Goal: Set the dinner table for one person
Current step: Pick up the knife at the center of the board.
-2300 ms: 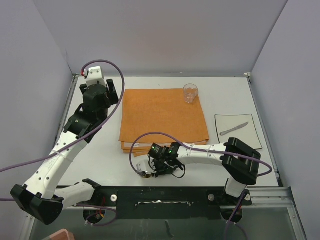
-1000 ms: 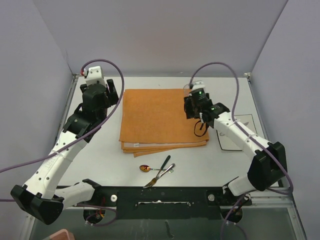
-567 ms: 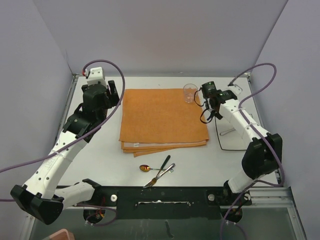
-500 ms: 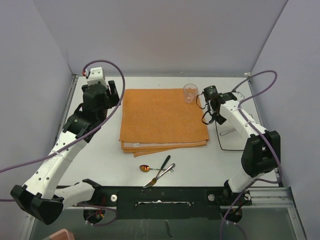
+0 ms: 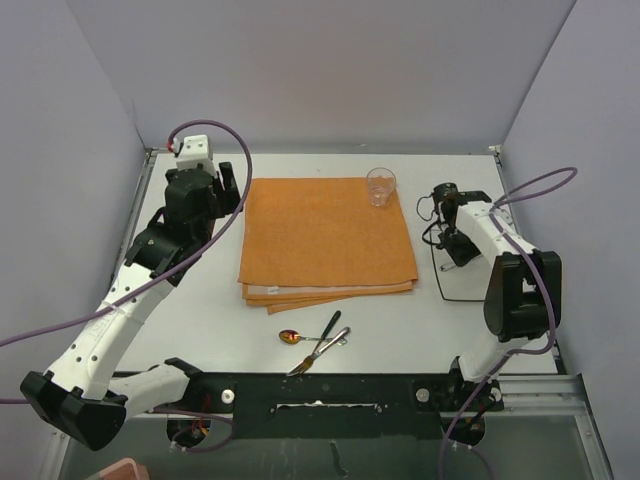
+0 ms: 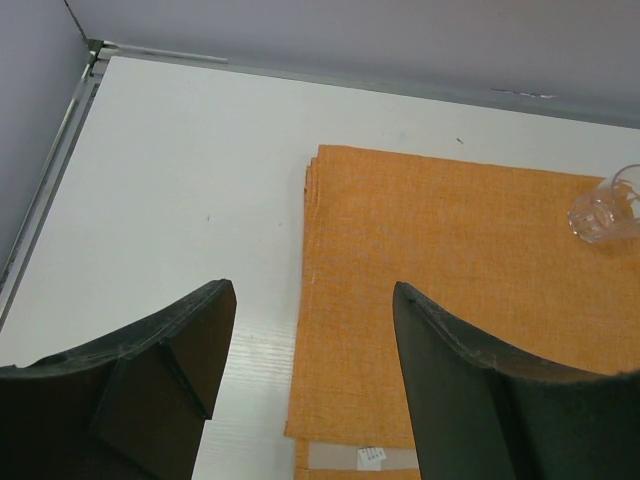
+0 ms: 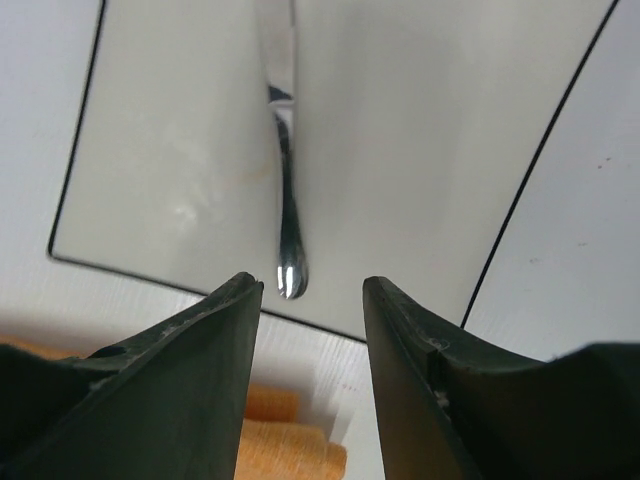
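Observation:
The dinner table point(image 5: 205, 300) carries a folded orange cloth point(image 5: 328, 238) at its middle, with a clear glass point(image 5: 380, 186) on the cloth's far right corner. A spoon point(image 5: 310, 332) and a fork point(image 5: 318, 352) lie near the front edge. A square white plate point(image 5: 462, 285) sits at the right, partly hidden by the right arm. My right gripper point(image 5: 455, 250) point(image 7: 312, 300) hangs open just above the plate point(image 7: 420, 150), its fingers either side of the handle tip of a knife point(image 7: 285, 150), without touching it. My left gripper point(image 5: 215, 195) point(image 6: 312, 310) is open and holds nothing, left of the cloth point(image 6: 450, 300).
Grey walls enclose the table on the left, back and right. A metal rail runs along the left edge point(image 6: 50, 190). The glass point(image 6: 605, 208) stands far right in the left wrist view. The cloth's folded corner point(image 7: 290, 440) lies just left of my right fingers.
My right arm has swung from the cloth's right edge, past the glass, over to the plate, and now hovers at the knife's handle. The left arm has not moved.

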